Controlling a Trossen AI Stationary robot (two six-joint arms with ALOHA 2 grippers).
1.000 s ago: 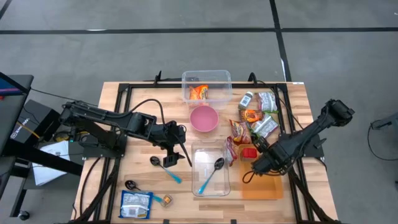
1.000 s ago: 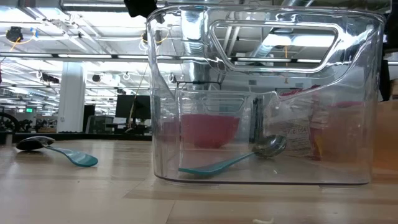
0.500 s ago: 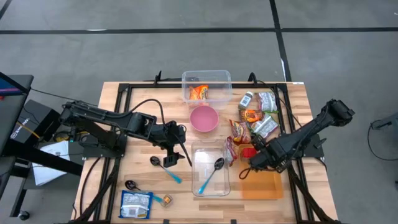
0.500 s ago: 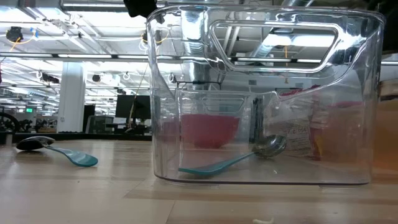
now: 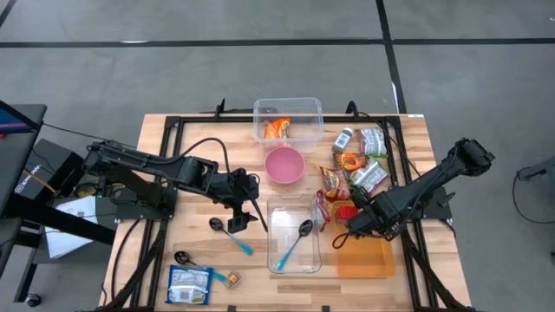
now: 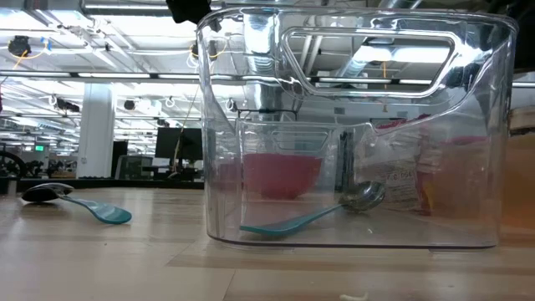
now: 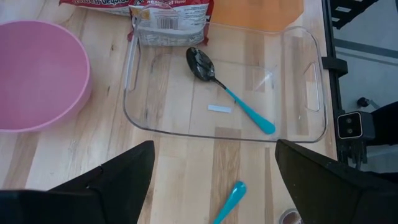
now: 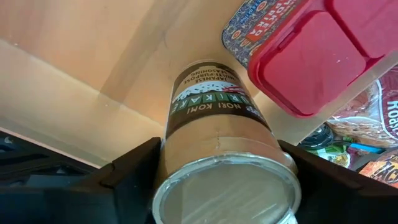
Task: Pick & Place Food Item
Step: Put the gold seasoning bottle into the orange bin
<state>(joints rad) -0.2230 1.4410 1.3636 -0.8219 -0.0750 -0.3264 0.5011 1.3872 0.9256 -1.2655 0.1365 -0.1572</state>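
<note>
A brown seasoning jar (image 8: 211, 118) with a silver cap stands on end between the fingers of my right gripper (image 8: 217, 149), which is opening. This gripper (image 5: 351, 227) hovers by the red box (image 5: 347, 212), at the far edge of the orange board (image 5: 364, 260). In the high view the gripper hides the jar. My left gripper (image 5: 247, 212) hangs open above the table, left of the clear tray (image 5: 293, 236), touching nothing. Several food packets (image 5: 351, 160) lie flat at the far right. My right gripper has the jar between its two fingers, one on each side of the jar's wall (image 8: 169, 149) just below the silver cap. The fingers come steeply from above. The jar is upright, cap toward the wrist. Whether its lower end (image 8: 208, 68) rests on the table I cannot tell.
The clear tray holds a teal-handled spoon (image 5: 295, 243). A pink bowl (image 5: 284, 165) and a clear bin (image 5: 287, 120) with an orange packet stand farther back. A spoon (image 5: 230, 232) lies left of the tray. A blue packet (image 5: 189, 284) lies at the near left.
My right gripper has swung a little toward the table's far side with the jar, covering more of the red box. The left arm has kept still.
</note>
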